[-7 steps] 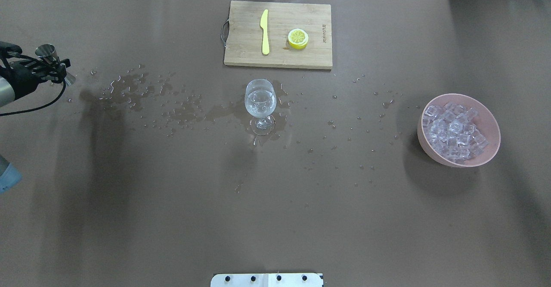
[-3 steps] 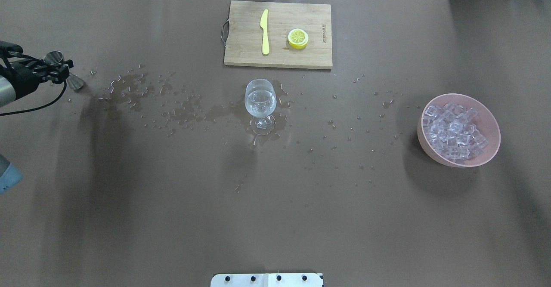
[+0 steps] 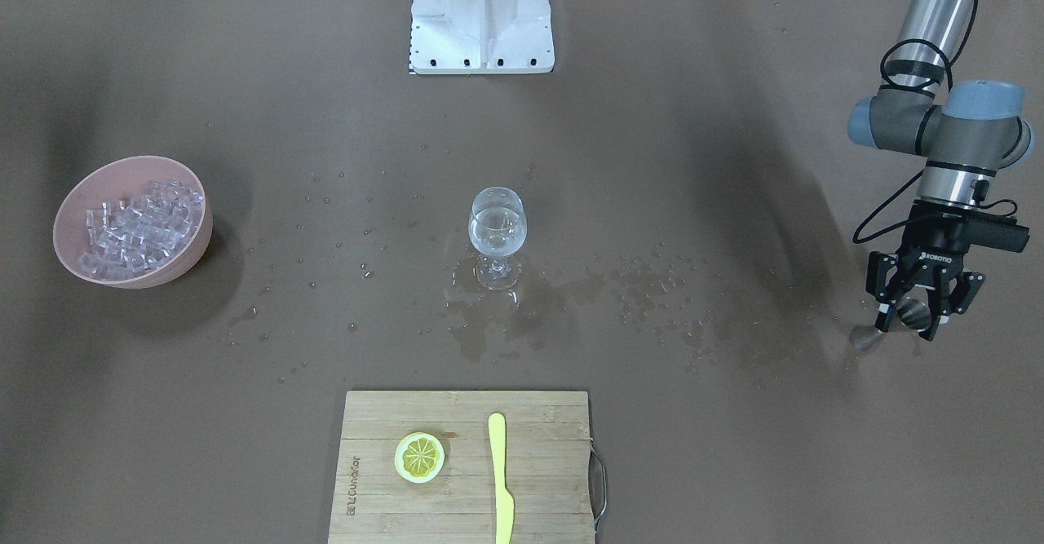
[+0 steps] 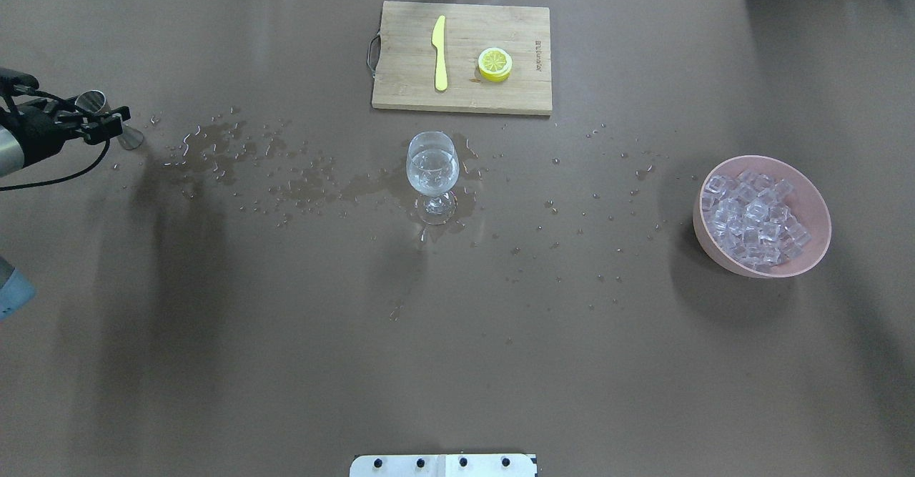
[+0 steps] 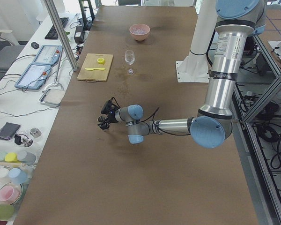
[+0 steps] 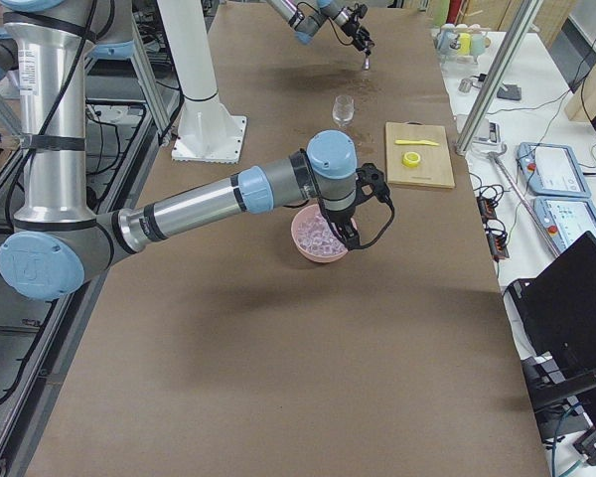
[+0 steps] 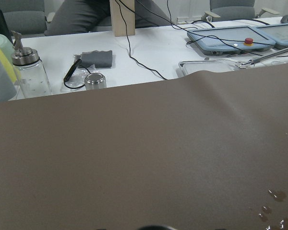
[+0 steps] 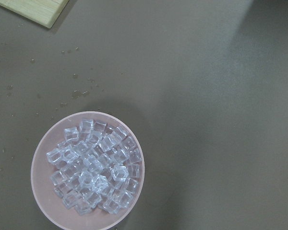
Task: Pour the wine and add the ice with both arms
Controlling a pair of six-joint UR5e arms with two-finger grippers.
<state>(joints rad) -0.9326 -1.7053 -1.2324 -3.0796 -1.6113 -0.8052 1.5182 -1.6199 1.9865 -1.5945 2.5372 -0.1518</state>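
Two items of stock. Wine: a small clear, colourless measure in a stemmed glass, upright at mid-bench, ringed by spilt drops. Ice: many small glassy cubes with whitish edges, heaped in a pink bowl toward the right end. Left claw: opening around a tilted metal jigger at the left end. Right claw: above the bowl; fully open.

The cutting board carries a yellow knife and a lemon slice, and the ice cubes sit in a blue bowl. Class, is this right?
No: the bowl holding the ice cubes is pink, not blue, as the overhead exterior view shows. The cutting board does carry a yellow knife and a lemon slice.
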